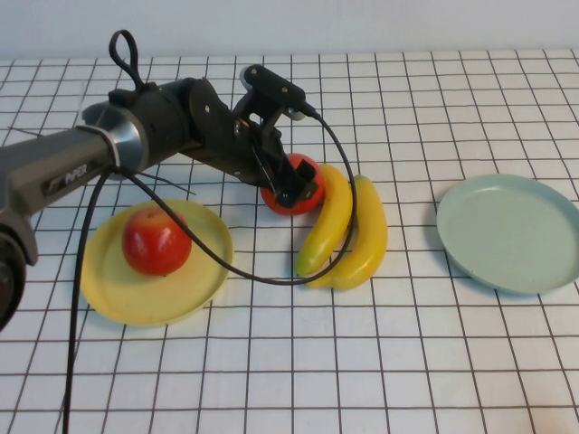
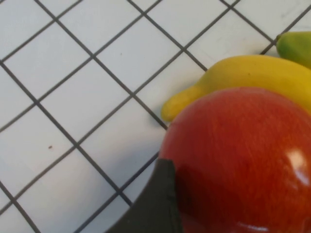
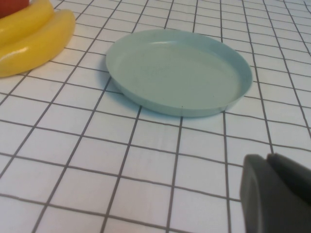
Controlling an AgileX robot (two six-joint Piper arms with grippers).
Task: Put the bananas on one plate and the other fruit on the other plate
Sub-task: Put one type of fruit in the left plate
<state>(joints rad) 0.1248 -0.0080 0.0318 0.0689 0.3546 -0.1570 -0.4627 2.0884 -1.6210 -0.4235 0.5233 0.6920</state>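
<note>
1. The left claw [image 1: 291,185] is spread wide around the red apple [image 1: 294,184] on the gridded tabletop [image 1: 380,362]; one dark finger [image 2: 155,204] is seen against the apple's side, and a firm grip cannot be confirmed.
2. Two bananas [image 1: 348,231] are lying just beyond that claw, the nearer one touching the apple.
3. A second apple [image 1: 156,240] is seated on the yellow plate [image 1: 194,289], back beside the left arm.
4. The right claw [image 3: 277,194] is clenched, hovering near the blue-green plate [image 3: 177,73], well apart from the left claw.
</note>
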